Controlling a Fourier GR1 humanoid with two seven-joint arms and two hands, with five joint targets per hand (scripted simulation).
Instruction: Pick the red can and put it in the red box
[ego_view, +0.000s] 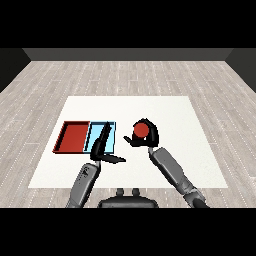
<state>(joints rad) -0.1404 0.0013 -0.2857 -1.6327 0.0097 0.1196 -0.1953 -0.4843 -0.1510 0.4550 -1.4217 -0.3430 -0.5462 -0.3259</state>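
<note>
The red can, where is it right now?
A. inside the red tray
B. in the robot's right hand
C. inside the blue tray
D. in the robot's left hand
B: the right hand is curled round the red can, to the right of the light blue tray and the red tray.

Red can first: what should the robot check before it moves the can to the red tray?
1. Round red can held: the black right hand curls round it. Ok.
2. Can lifted off the white table: cannot tell.
3. Flat red tray has room: nothing lies in it. Ok.
4. Path to the tray: the black left hand, fingers straight, is over the light blue tray in between. Not ok.
5. Can already in the red tray: not ok, it is right of both trays.
</note>
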